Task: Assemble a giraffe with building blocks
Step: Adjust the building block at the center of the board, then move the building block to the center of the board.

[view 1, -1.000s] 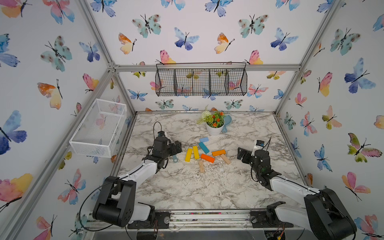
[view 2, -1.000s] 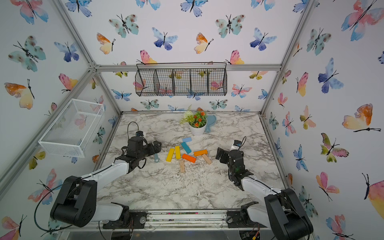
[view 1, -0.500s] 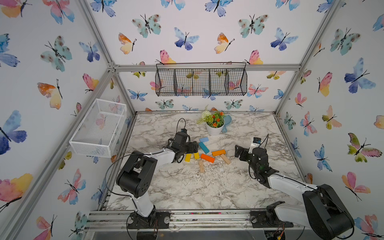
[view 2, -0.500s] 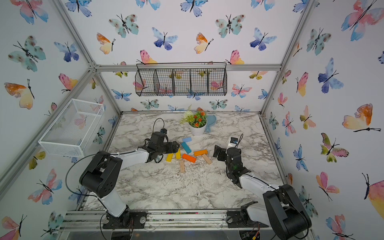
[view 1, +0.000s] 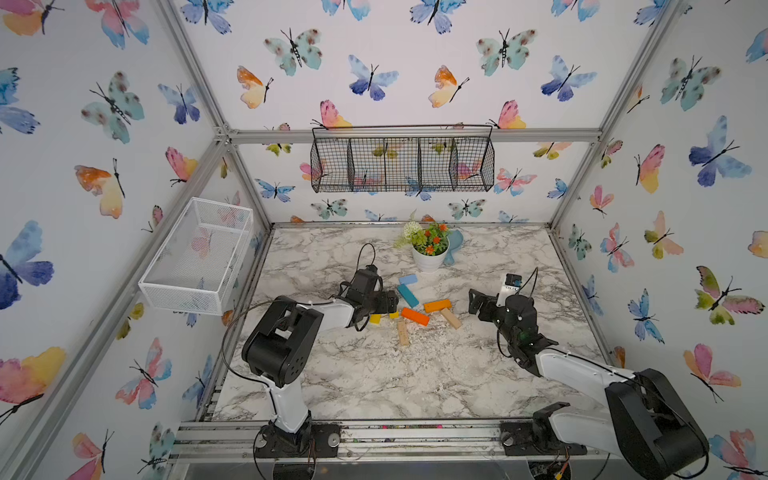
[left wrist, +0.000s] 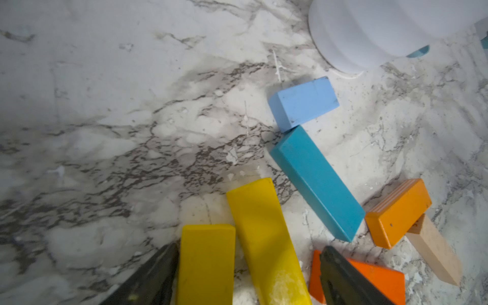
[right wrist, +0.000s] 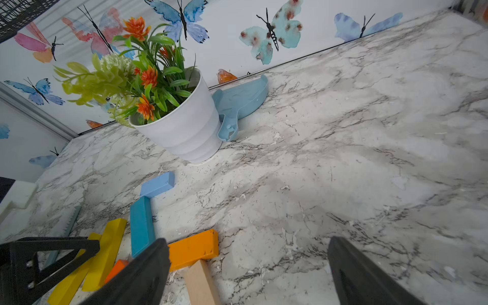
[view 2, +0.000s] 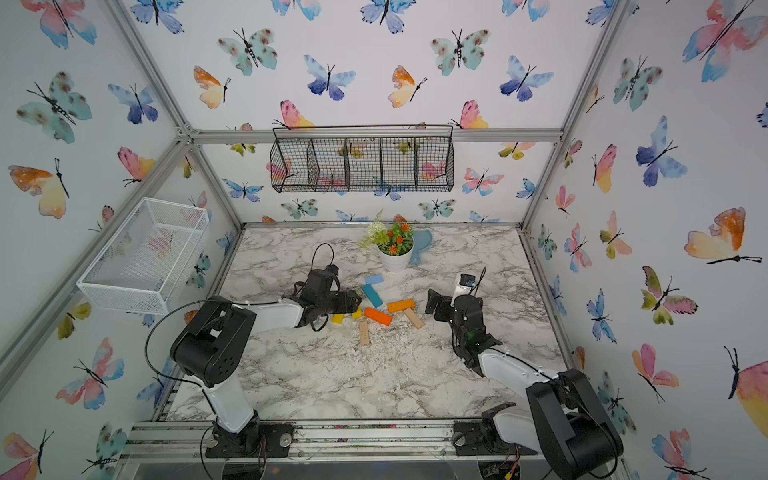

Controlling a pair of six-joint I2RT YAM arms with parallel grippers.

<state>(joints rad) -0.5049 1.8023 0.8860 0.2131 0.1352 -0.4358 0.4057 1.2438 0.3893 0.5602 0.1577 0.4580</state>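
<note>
Marble tabletop (view 1: 374,374) under us, and the building blocks (view 1: 414,309) lie flat in a loose cluster around its middle. The giraffe (view 2: 372,296) is only part laid.

At the cluster's twelve o'clock sits the light-blue bar (view 1: 408,279), its corner touching the teal bar (view 1: 407,295), which slants off toward five o'clock. Just off the teal bar's lower end, at about three o'clock, lies the amber bar (view 1: 437,305). Its end touches a plain-wood bar (view 1: 451,318) that angles out toward four. Dead centre is the red-orange bar (view 1: 414,316), and at six o'clock a second plain-wood bar (view 1: 403,332) lies on its own.

Now over to nine o'clock: the left gripper (view 1: 388,301) is down low over the two yellow bars (left wrist: 264,237). They lie side by side on the marble, apart from the teal. Its jaws stand apart with both yellows between them. One finger (left wrist: 153,274) is right beside the outer yellow, the opposite one over the red-orange bar's end.

The right gripper (view 1: 478,301) hangs at three o'clock of the cluster, near the amber-and-wood pair. Its jaws are spread wide over bare marble, clear of the blocks.

Beyond, at twelve o'clock, the white flower pot (view 1: 430,259) stands just past the light-blue bar, a pale-blue scoop (view 1: 455,245) behind it.
</note>
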